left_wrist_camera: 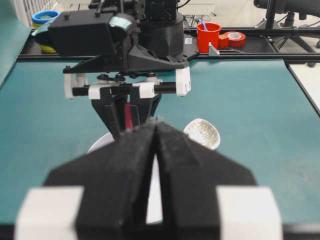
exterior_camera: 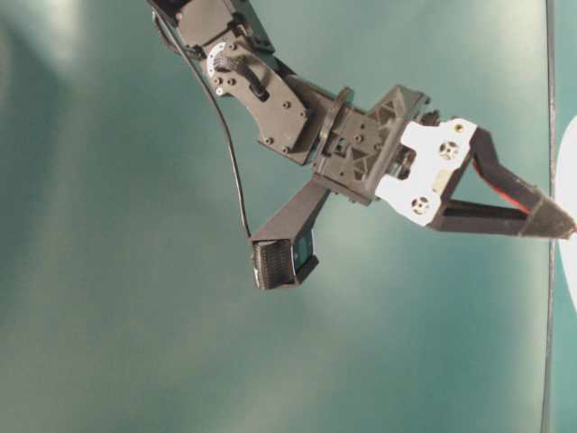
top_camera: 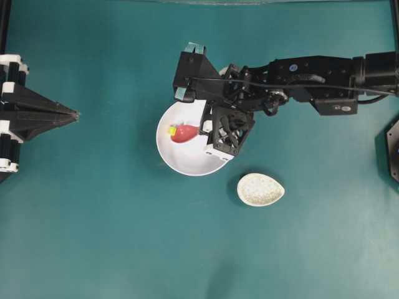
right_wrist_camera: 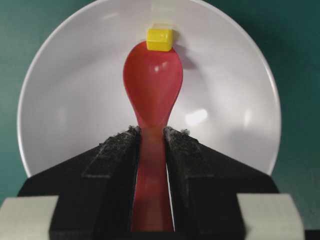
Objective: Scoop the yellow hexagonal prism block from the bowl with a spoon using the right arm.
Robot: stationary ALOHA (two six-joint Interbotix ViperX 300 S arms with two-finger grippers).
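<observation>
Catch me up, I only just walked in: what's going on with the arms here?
The right gripper is shut on the handle of a pink-red spoon, holding its scoop inside the white bowl. The small yellow block sits at the tip of the scoop, not yet in it. The left gripper is shut and parked at the left of the table, away from the bowl. A speckled teardrop dish lies on the table beside the bowl.

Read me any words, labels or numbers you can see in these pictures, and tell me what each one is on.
None can be read.
Small blue round sticker on the right arm in the overhead view: too small to read.
Dial marks on a white joint disc in the table-level view: too blurred to read.
</observation>
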